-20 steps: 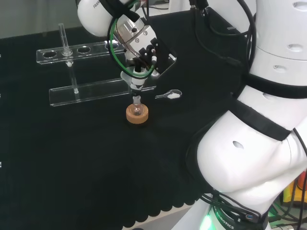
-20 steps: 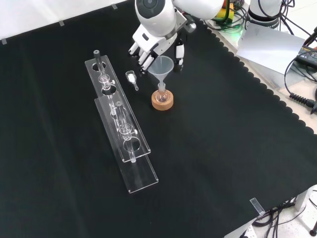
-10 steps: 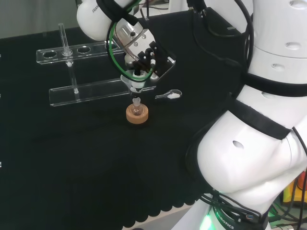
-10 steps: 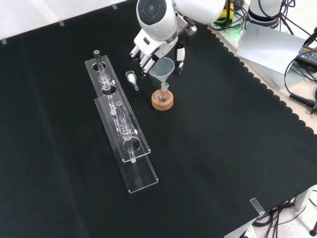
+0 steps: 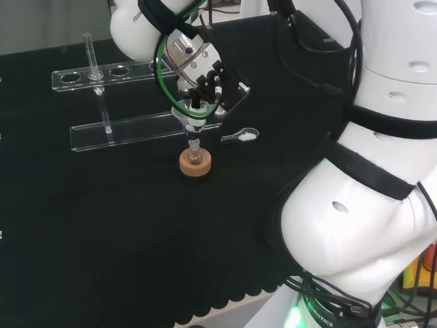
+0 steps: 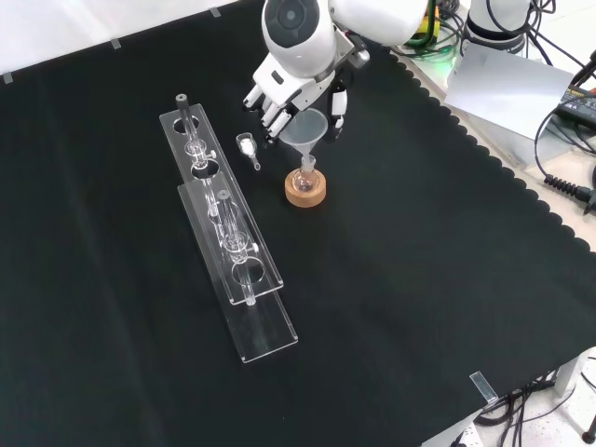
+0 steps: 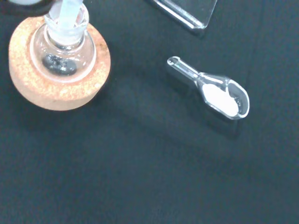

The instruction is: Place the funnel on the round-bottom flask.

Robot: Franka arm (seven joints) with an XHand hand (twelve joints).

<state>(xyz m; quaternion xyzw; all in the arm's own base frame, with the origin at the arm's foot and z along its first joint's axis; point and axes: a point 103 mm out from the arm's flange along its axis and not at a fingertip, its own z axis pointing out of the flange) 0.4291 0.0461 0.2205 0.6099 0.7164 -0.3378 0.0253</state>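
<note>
Holding the funnel (image 6: 310,130) pinched between curled fingers (image 6: 277,114), the hand (image 5: 205,75) hovered directly above the round-bottom flask (image 6: 304,178) on its cork ring (image 6: 305,194); a plumb stem would enter the flask's neck best.

- Cloth (image 6: 419,279) on the desk: black, matt, with a fine woven look and a scalloped edge.
- Stand (image 7: 28,79): cork, tan, grainy and rough.
- Flask (image 7: 63,53): clear glass, glossy, with bright glints.
- Funnel (image 6: 305,128): translucent, whitish, smooth plastic look.
- Scoop (image 7: 219,93): clear and shiny, holding white powder.
- Rack (image 6: 228,237): clear, glossy acrylic look with bright edges.
- Hand (image 6: 289,93): white and black hard shell, smooth, slightly glossy.
- Arm link (image 5: 382,205): smooth white plastic with a soft sheen.
</note>
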